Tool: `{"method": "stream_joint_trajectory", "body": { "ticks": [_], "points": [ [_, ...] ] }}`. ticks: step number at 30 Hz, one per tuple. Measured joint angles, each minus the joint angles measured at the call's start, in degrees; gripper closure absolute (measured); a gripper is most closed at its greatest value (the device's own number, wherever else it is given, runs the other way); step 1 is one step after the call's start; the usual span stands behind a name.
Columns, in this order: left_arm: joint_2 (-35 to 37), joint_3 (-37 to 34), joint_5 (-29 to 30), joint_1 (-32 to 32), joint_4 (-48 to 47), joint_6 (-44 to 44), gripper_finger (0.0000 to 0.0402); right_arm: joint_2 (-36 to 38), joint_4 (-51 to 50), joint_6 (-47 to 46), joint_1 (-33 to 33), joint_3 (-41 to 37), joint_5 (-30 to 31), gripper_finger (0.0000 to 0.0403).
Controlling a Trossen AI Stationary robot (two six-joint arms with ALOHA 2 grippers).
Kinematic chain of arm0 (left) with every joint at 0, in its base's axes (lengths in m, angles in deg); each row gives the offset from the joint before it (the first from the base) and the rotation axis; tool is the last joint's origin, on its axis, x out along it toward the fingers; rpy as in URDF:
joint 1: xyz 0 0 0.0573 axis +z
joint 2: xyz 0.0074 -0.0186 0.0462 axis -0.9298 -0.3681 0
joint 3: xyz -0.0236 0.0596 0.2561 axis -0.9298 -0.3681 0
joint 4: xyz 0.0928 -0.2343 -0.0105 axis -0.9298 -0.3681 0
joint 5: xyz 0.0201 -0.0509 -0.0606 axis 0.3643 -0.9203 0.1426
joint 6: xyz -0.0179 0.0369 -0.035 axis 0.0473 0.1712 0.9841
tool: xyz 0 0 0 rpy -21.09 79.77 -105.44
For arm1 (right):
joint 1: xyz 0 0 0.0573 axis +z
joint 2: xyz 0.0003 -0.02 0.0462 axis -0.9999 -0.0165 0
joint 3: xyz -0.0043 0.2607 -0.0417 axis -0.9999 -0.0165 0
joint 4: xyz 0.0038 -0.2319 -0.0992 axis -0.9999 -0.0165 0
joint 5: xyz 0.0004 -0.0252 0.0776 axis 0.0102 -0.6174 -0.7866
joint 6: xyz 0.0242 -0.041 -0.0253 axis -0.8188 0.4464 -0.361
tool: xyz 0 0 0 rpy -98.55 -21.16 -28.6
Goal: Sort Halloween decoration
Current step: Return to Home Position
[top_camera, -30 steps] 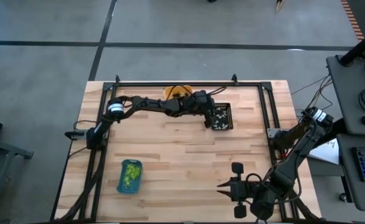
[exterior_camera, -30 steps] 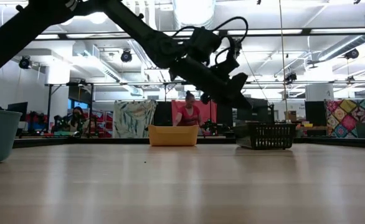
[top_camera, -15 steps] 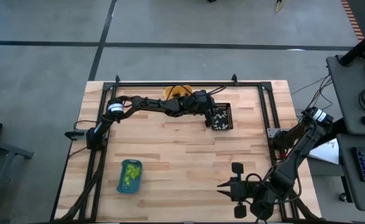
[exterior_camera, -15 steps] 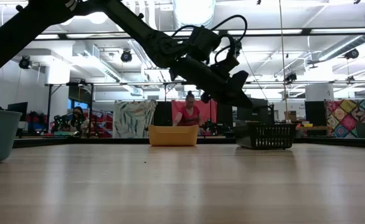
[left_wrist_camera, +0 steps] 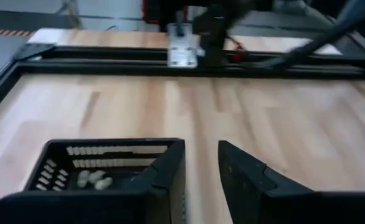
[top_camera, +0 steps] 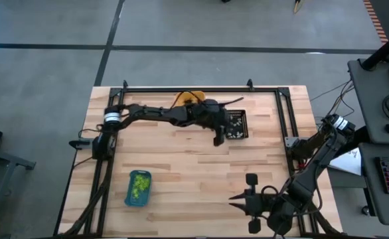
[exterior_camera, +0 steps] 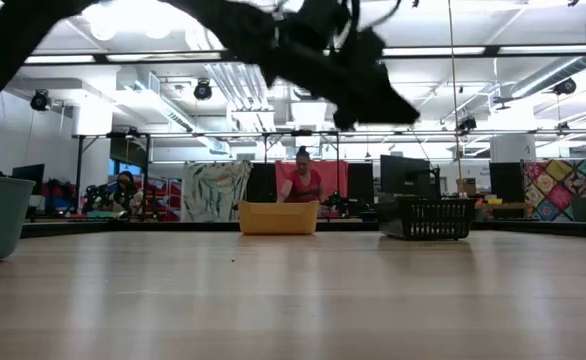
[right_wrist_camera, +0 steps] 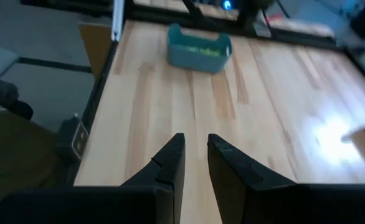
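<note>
L gripper (left_wrist_camera: 201,171) up off desk (top_camera: 194,172), just beside black tray (left_wrist_camera: 58,152); fingers slightly apart, nothing between.
Whitish trinkets (left_wrist_camera: 95,180) in that tray; green ones (top_camera: 139,186) in blue tray (top_camera: 129,197), well apart.
Risk: low swing clips tray rim, spills pieces.
R gripper (right_wrist_camera: 194,165) parked near desk edge, narrow gap, empty.

Two dark, jointed robot arms, each ending in a two-finger gripper
Back from the left gripper (top_camera: 217,140), a pale band ringed the arm; a thin black cable trailed nearby; the right gripper (right_wrist_camera: 194,163) showed matte black, angular, wedge-shaped fingers
</note>
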Motion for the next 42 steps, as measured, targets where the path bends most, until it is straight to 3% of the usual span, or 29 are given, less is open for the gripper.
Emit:
{"method": "stream_joint_trajectory", "body": {
  "ticks": [6, 13, 19, 25, 30, 42],
  "points": [
    [10.8, -4.3, 0.6, -5.9, -4.5, -4.6, 0.0328, 0.0, 8.2, 11.0, -1.9, -0.2, -0.3, 0.0342],
    [26.5, -16.3, 10.4, -14.8, -4.8, -7.4, 0.0329, 0.0, 15.2, 22.5, -6.9, -0.2, -5.9, 0.0342],
    [39.9, -29.2, 14.3, -20.8, -2.4, -7.6, 0.0329, 0.0, 20.3, 30.4, -12.7, -0.2, -16.4, 0.0342],
    [54.3, -42.5, 14.7, -22.5, 2.3, -4.2, 0.0329, 0.0, 21.4, 33.9, -20.1, -0.4, -25.4, 0.0342],
    [66.2, -51.7, 18.3, -22.5, 3.6, -0.9, 0.0329, 0.0, 21.6, 35.4, -25.8, -0.7, -31.4, 0.0342],
    [90.3, -66.6, 22.2, -22.5, 3.8, 0.5, 0.0329, 5.3, 22.5, 37.2, -36.3, -6.2, -37.7, 0.0342]
  ]
}}
